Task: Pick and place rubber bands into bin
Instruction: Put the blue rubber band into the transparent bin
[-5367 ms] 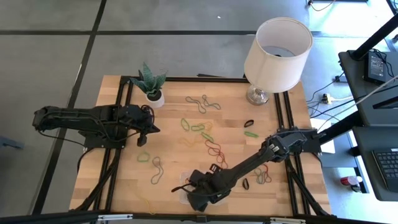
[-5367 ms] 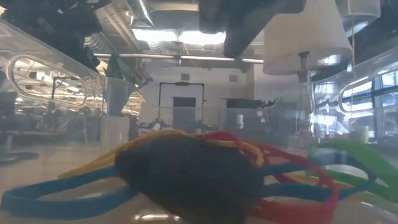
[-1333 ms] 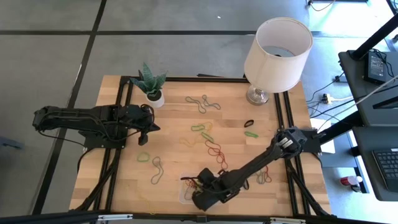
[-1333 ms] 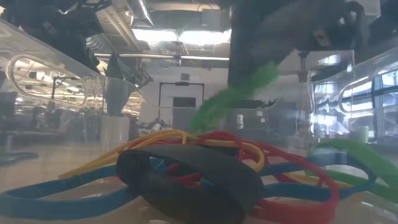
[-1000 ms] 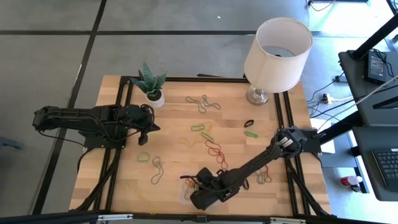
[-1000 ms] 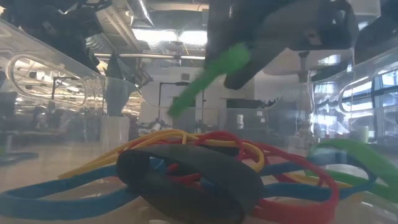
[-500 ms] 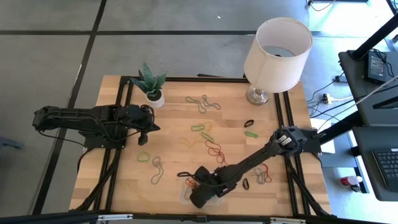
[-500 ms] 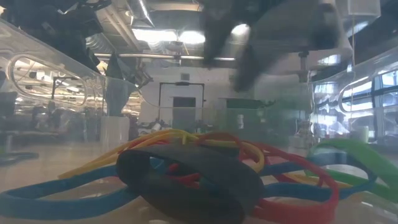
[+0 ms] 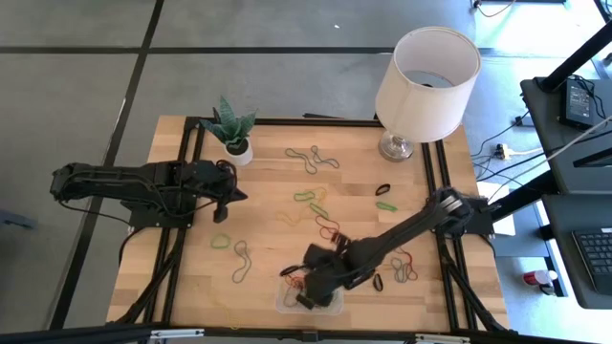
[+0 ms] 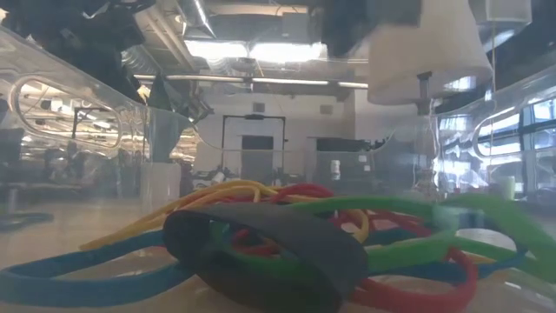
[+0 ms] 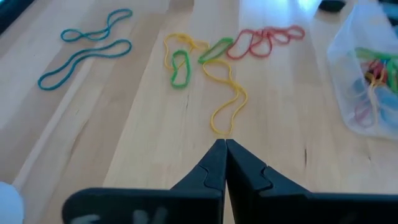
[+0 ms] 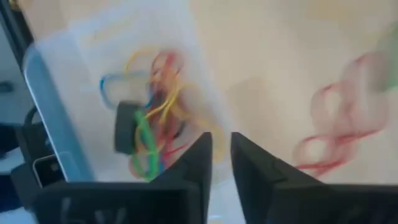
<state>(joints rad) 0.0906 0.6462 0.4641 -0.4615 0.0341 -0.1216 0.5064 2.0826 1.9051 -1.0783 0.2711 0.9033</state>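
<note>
several rubber bands already lie in the bin, just beneath the right hand, whose fingers stand slightly apart and hold nothing. the left hand, fingers pressed shut and empty, waits well away from the bin. many more bands are scattered over the desk beyond the bin, so most of the job looks undone.

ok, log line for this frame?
phase: after drop | right hand: over bin, nothing held, fingers slightly apart | green band: in bin on pile | left hand: shut, parked left side | loose bands: on table
</note>
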